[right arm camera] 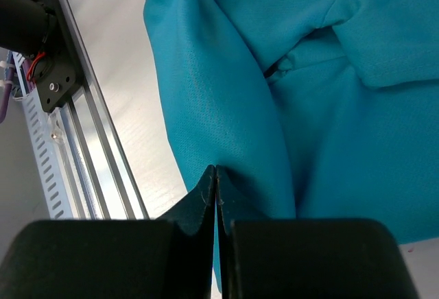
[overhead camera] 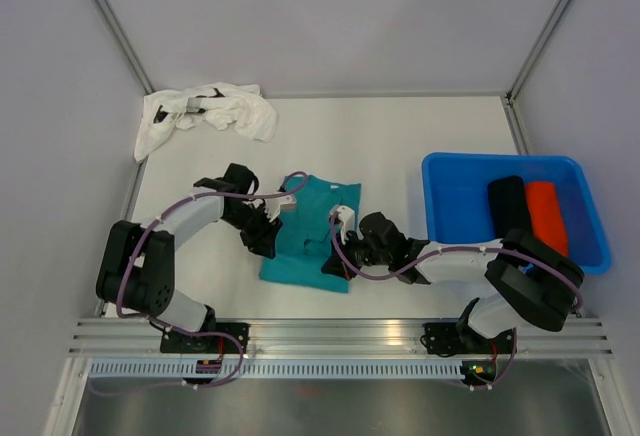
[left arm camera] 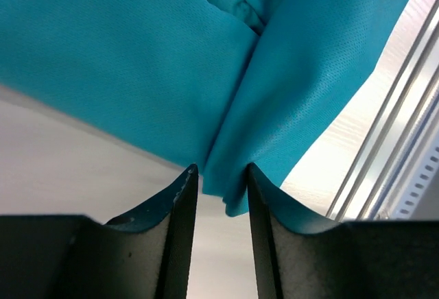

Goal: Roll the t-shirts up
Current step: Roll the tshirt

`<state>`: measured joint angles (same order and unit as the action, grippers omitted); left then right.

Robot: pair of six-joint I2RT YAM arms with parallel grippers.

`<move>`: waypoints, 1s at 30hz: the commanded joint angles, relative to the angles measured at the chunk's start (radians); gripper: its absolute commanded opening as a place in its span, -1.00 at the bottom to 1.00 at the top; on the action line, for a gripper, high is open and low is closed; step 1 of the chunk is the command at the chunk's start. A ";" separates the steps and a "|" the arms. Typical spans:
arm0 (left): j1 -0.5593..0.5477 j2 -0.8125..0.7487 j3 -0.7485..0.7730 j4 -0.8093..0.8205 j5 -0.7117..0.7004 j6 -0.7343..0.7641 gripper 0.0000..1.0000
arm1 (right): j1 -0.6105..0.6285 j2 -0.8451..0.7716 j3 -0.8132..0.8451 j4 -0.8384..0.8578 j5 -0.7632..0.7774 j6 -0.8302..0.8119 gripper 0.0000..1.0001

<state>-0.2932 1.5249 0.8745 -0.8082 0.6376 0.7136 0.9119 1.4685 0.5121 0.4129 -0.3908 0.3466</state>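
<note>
My right gripper [right arm camera: 216, 173] is pinched tight on an edge of the teal t-shirt [overhead camera: 305, 241] — my left gripper [left arm camera: 221, 175] stands apart, a fold of that shirt between its fingers.

blue tub [overhead camera: 455, 206] right, white t-shirt [overhead camera: 205, 116] heaped far left, open table [overhead camera: 400, 136] between

My top camera hangs above and behind my arm bases, looking down and forward over the whole table [overhead camera: 400, 146] from far off. Each wrist camera rides just behind its own fingers and faces out along them. The left gripper [left arm camera: 223, 175] and right gripper [right arm camera: 216, 174] fill the lower frame, very near the teal t-shirt [left arm camera: 137, 59] ahead of their tips. All three views share that shirt, and both wrist views catch the frame rail [left arm camera: 405, 141] beside the fingers.
</note>
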 commanded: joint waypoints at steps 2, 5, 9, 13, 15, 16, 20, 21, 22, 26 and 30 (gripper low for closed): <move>-0.030 -0.110 0.015 0.084 -0.094 -0.071 -0.16 | -0.011 0.033 -0.015 0.081 0.018 0.049 -0.95; -0.076 -0.155 -0.006 0.121 -0.173 -0.092 -0.15 | -0.022 0.062 -0.018 0.079 0.027 0.063 -0.95; -0.155 -0.229 -0.035 0.161 -0.277 -0.105 -0.15 | -0.060 0.078 -0.035 0.119 0.029 0.106 -0.95; -0.305 -0.360 -0.071 0.167 -0.320 -0.072 0.01 | -0.073 0.078 -0.035 0.130 0.032 0.123 -0.95; -0.390 -0.367 -0.092 0.144 -0.378 -0.066 0.04 | -0.071 0.076 -0.037 0.130 0.030 0.130 -0.94; -0.414 -0.367 -0.109 0.136 -0.403 -0.066 0.04 | -0.071 0.073 -0.037 0.130 0.030 0.132 -0.94; -0.497 -0.419 -0.144 0.130 -0.478 -0.066 0.06 | -0.071 0.070 -0.027 0.115 0.035 0.134 -0.94; -0.524 -0.430 -0.152 0.132 -0.480 -0.060 0.10 | -0.074 0.069 -0.026 0.109 0.035 0.132 -0.94; -0.535 -0.442 -0.175 0.133 -0.477 -0.052 0.11 | -0.074 0.067 -0.021 0.106 0.035 0.131 -0.94; -0.549 -0.445 -0.268 0.231 -0.542 0.012 0.19 | -0.079 0.062 -0.018 0.098 0.035 0.120 -0.94; -0.543 -0.440 -0.260 0.294 -0.553 -0.017 0.16 | -0.084 0.059 -0.014 0.081 0.032 0.109 -0.94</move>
<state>-0.8387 1.0916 0.5972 -0.6056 0.1261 0.6846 0.8368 1.5394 0.4801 0.4915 -0.3618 0.4656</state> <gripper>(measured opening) 0.587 0.029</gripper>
